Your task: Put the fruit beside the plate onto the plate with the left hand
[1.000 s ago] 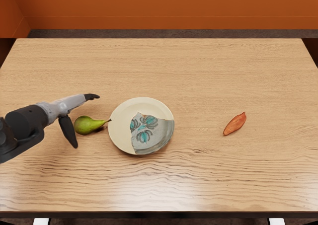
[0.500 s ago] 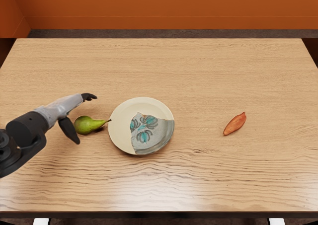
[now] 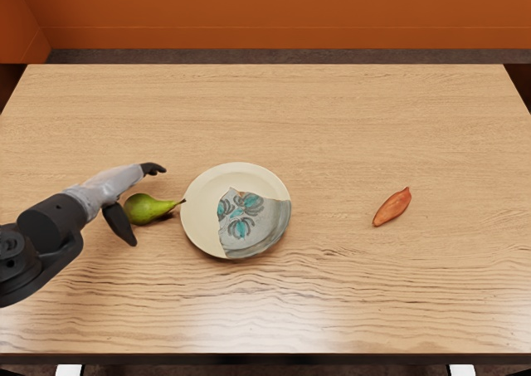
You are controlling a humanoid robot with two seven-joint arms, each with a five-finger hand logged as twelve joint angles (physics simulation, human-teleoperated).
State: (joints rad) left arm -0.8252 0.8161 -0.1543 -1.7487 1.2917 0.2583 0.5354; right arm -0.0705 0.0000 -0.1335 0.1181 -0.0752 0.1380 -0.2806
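Pear (image 3: 148, 208) just R of L hand (image 3: 121, 190).

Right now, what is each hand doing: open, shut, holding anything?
Left hand: open, fingers spread around the stem-free end of the pear, holding nothing.
Right hand: not in view.

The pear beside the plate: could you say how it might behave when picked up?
Lying on its side, the pear probably rolls if nudged. Its smooth, tapered skin may slip from the open left hand. It looks rigid.
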